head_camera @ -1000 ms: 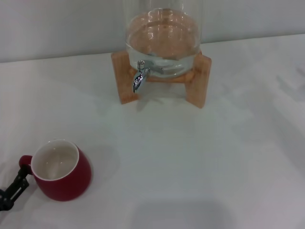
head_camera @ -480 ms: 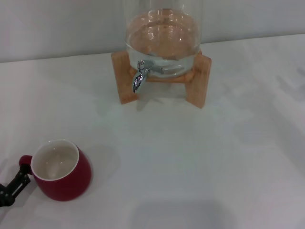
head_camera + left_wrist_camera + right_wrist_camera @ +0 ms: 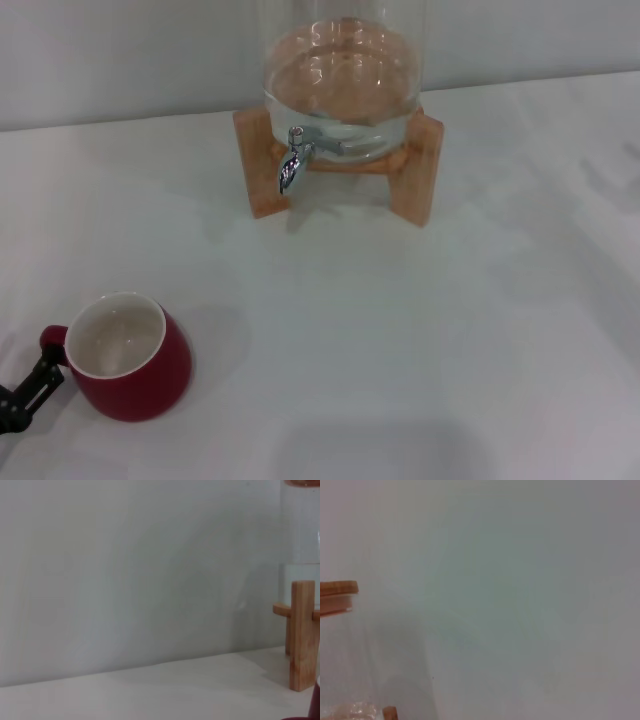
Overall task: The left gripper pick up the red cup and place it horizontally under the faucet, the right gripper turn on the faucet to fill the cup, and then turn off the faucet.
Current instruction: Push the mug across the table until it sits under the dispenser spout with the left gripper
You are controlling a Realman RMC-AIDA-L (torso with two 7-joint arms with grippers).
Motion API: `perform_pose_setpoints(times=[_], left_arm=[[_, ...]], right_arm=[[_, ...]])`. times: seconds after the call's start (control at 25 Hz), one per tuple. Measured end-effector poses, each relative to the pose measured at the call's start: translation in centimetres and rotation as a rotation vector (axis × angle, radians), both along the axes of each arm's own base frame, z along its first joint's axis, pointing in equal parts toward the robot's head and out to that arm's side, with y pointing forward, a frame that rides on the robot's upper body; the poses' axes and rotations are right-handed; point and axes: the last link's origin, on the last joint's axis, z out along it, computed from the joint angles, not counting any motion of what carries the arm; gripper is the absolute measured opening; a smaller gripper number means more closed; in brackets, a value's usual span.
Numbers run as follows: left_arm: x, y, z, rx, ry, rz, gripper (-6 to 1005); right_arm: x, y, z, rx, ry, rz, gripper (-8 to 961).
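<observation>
The red cup (image 3: 135, 358) stands upright at the table's near left, white inside, its small handle pointing left. A black finger of my left gripper (image 3: 44, 364) reaches in from the bottom-left corner, its tip right at that handle; the other finger is hidden. A dark-red sliver of the cup (image 3: 316, 704) shows in the left wrist view. The chrome faucet (image 3: 291, 165) hangs from the front of the glass dispenser (image 3: 340, 80) at the far middle, well away from the cup. My right gripper is out of view.
The dispenser rests on a wooden stand (image 3: 417, 168) whose legs flank the faucet; one leg (image 3: 302, 635) shows in the left wrist view. The dispenser's wooden lid (image 3: 337, 587) shows in the right wrist view. A pale wall runs behind the white table (image 3: 400, 330).
The left gripper's finger has slipped slightly down and left beside the cup handle. The cup has not moved.
</observation>
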Motion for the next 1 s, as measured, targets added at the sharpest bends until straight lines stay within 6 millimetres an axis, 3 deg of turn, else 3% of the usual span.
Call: perform_pose_setpoints(times=[1.0], left_arm=[[-0.14, 0.10, -0.05, -0.015, -0.045, 0.031, 815]], right_arm=[[0.05, -0.21, 0.17, 0.010, 0.011, 0.001, 795]])
